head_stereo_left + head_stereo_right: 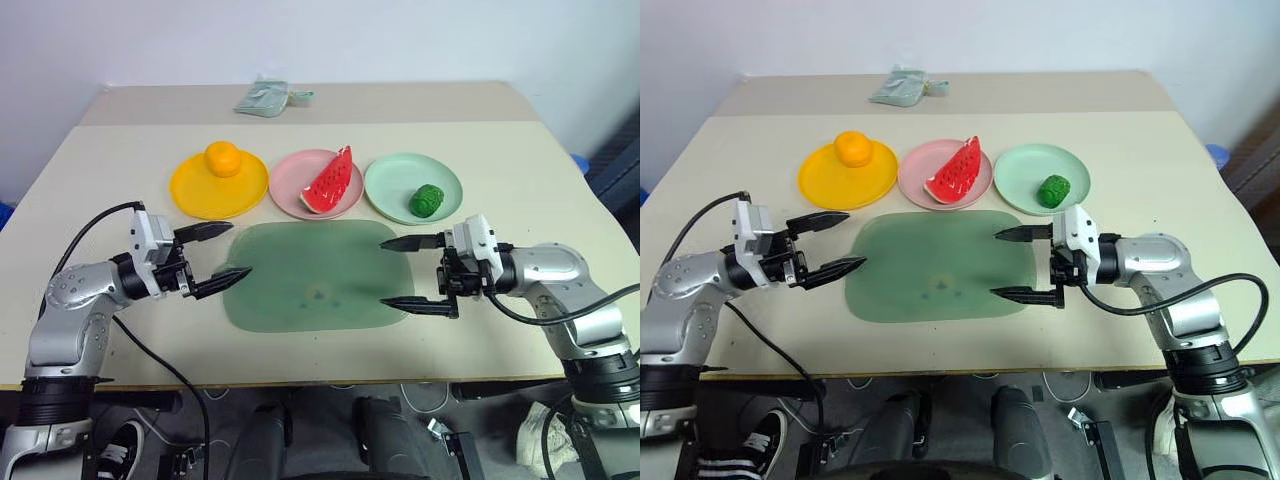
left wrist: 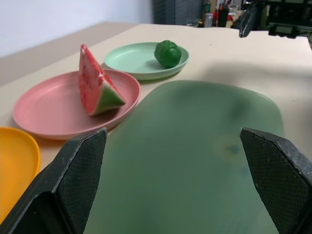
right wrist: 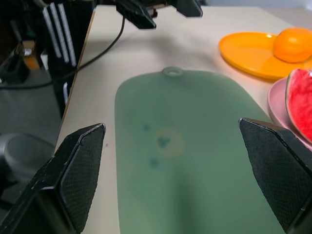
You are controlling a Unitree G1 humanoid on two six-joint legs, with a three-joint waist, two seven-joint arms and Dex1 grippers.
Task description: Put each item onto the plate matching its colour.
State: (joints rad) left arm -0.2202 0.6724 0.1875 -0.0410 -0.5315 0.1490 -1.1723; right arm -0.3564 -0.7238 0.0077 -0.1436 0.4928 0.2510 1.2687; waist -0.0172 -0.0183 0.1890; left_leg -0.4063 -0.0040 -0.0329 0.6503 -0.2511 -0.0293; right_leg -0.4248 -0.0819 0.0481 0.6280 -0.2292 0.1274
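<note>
Orange fruit (image 1: 223, 158) sits on the yellow plate (image 1: 200, 193), watermelon wedge (image 1: 332, 182) on the pink plate (image 1: 292, 183), green ball (image 1: 427, 200) on the mint plate (image 1: 395, 179). Left gripper (image 1: 211, 256) and right gripper (image 1: 408, 273) hang wide open, empty, flanking the green mat (image 1: 310, 280) on the tabletop (image 1: 520, 180).

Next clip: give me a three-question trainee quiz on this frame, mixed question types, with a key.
1. True or false: the watermelon wedge lies on the pink plate.
2. Which plate holds the dark-green ball? A yellow plate B pink C mint plate
3. Fill in: both the left gripper and right gripper are ___, flanking the green mat.

Key: 1 true; 2 C; 3 open.
</note>
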